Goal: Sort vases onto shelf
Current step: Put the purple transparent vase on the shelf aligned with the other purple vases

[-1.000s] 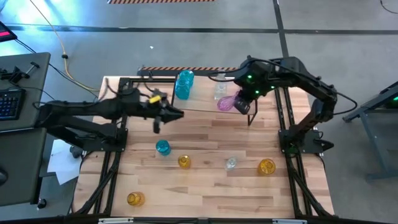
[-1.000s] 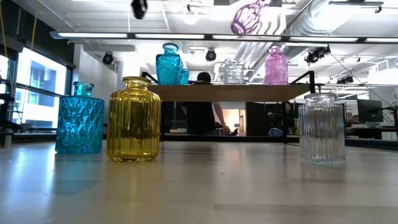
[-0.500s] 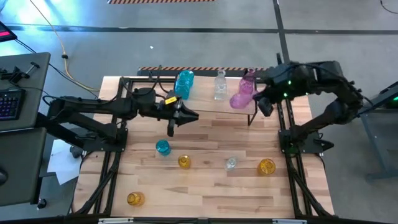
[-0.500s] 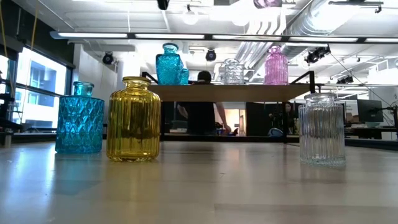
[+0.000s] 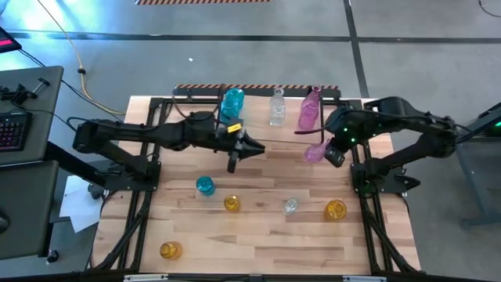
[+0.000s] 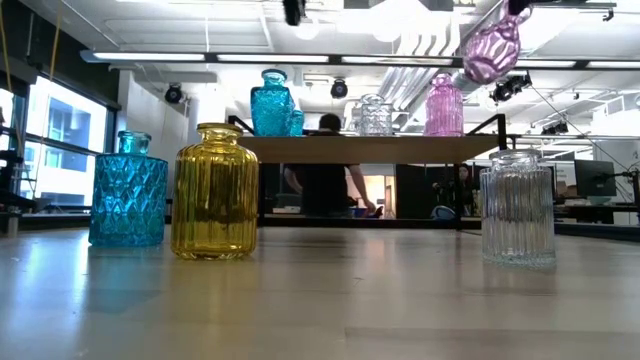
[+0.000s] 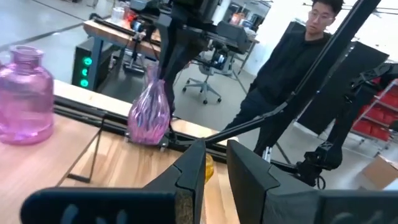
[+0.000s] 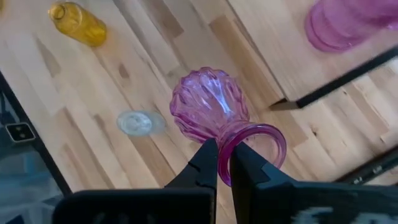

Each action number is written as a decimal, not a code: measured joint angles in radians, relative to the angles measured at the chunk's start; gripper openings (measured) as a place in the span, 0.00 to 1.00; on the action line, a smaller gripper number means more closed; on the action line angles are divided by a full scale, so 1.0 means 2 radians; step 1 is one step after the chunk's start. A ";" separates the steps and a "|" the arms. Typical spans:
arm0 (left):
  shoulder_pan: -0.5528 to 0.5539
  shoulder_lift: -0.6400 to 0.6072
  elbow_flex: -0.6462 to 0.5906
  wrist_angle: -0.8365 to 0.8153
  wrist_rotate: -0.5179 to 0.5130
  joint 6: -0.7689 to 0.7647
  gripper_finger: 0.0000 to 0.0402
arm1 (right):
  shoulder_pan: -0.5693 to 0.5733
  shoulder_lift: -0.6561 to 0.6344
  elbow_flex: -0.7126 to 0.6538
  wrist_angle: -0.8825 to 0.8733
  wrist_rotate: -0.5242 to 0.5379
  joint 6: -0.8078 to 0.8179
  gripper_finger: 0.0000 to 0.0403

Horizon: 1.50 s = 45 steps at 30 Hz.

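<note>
Shelf (image 5: 258,130), wood board, upper centre: I count teal, clear and pink vases on it. Pink ribbed vase (image 5: 315,151), centre right, hangs tilted by its rim, which my right gripper (image 5: 333,152) pinches. Left gripper (image 5: 235,153), centre, slightly parted, empty.

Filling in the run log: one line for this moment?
right gripper: shut on pink vase rim, aloft beside shelf | left gripper: empty, mid-table
</note>
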 joint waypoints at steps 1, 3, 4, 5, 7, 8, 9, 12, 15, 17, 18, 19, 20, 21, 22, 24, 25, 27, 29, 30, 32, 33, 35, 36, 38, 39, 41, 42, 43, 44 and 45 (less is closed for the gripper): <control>0.000 0.009 0.006 0.003 0.006 0.000 0.14 | -0.001 0.002 0.000 0.004 0.000 -0.006 0.00; 0.000 0.028 0.022 0.005 0.015 0.000 0.14 | -0.004 0.005 0.001 0.008 0.004 -0.013 0.00; 0.000 0.037 0.030 0.007 0.018 0.000 0.14 | -0.007 0.006 0.001 0.008 0.006 -0.016 0.00; 0.000 0.046 0.038 0.007 0.023 0.000 0.14 | -0.011 0.006 0.001 0.007 0.008 -0.020 0.00; 0.000 0.067 0.059 0.007 0.043 0.000 0.14 | -0.016 0.006 0.002 0.006 0.011 -0.027 0.00; 0.000 0.079 0.069 0.009 0.052 0.000 0.14 | -0.019 0.006 0.002 0.006 0.012 -0.032 0.00; 0.000 0.090 0.077 0.007 0.058 0.000 0.14 | -0.020 0.006 0.002 0.006 0.013 -0.036 0.00; -0.001 0.129 0.107 0.006 0.066 0.010 0.14 | -0.025 0.006 0.002 0.006 0.011 -0.050 0.00; -0.001 0.168 0.143 0.007 0.066 0.017 0.14 | -0.031 0.006 0.002 0.010 0.012 -0.070 0.00; 0.001 0.193 0.165 0.004 0.066 0.021 0.14 | -0.038 0.006 0.002 0.024 0.018 -0.084 0.00; 0.002 0.205 0.176 0.003 0.066 0.025 0.14 | -0.042 0.007 0.002 0.031 0.020 -0.091 0.00; 0.003 0.216 0.185 0.003 0.065 0.025 0.14 | -0.046 0.007 0.002 0.035 0.020 -0.098 0.00; 0.004 0.224 0.194 0.000 0.064 0.025 0.14 | -0.050 0.007 0.002 0.037 0.019 -0.104 0.00; 0.006 0.232 0.202 -0.001 0.060 0.025 0.14 | -0.054 0.007 0.002 0.038 0.019 -0.111 0.00; 0.007 0.238 0.209 -0.006 0.051 0.026 0.14 | -0.057 0.007 0.002 0.039 0.019 -0.115 0.00; 0.010 0.245 0.217 -0.024 0.026 0.033 0.14 | -0.062 0.007 0.002 0.039 0.016 -0.126 0.00; 0.012 0.248 0.217 -0.032 0.012 0.039 0.14 | -0.064 0.007 0.002 0.039 0.015 -0.131 0.00; 0.017 0.252 0.217 -0.043 -0.002 0.042 0.14 | -0.069 0.007 0.002 0.039 0.012 -0.142 0.00; 0.021 0.252 0.217 -0.045 -0.007 0.042 0.14 | -0.074 0.007 0.002 0.039 0.005 -0.152 0.00; 0.023 0.253 0.217 -0.045 -0.018 0.043 0.14 | -0.077 0.007 0.002 0.039 0.003 -0.157 0.00; 0.026 0.256 0.218 -0.044 -0.041 0.043 0.14 | -0.082 0.007 0.002 0.039 0.001 -0.163 0.00; 0.027 0.257 0.217 -0.045 -0.046 0.043 0.14 | -0.083 0.007 0.002 0.039 0.000 -0.165 0.00; 0.030 0.261 0.217 -0.038 -0.049 0.043 0.14 | -0.085 0.007 0.002 0.039 0.000 -0.171 0.00; 0.030 0.264 0.218 -0.030 -0.049 0.043 0.14 | -0.087 0.007 0.002 0.039 0.000 -0.174 0.00; 0.030 0.265 0.218 -0.037 -0.053 0.043 0.14 | -0.090 0.007 0.002 0.043 -0.002 -0.180 0.00; 0.030 0.266 0.217 -0.039 -0.060 0.043 0.14 | -0.092 0.007 0.002 0.047 -0.005 -0.180 0.00; 0.029 0.269 0.217 -0.031 -0.077 0.047 0.14 | -0.095 0.008 0.002 0.051 -0.007 -0.184 0.00; 0.030 0.270 0.217 -0.029 -0.079 0.048 0.14 | -0.096 0.009 0.001 0.052 -0.007 -0.187 0.00; 0.031 0.270 0.217 -0.026 -0.080 0.048 0.14 | -0.097 0.010 0.001 0.054 -0.007 -0.189 0.00; 0.032 0.270 0.217 -0.026 -0.080 0.048 0.14 | -0.097 0.011 0.001 0.056 -0.007 -0.191 0.00; 0.034 0.270 0.217 -0.028 -0.080 0.047 0.14 | -0.097 0.012 0.001 0.058 -0.005 -0.192 0.00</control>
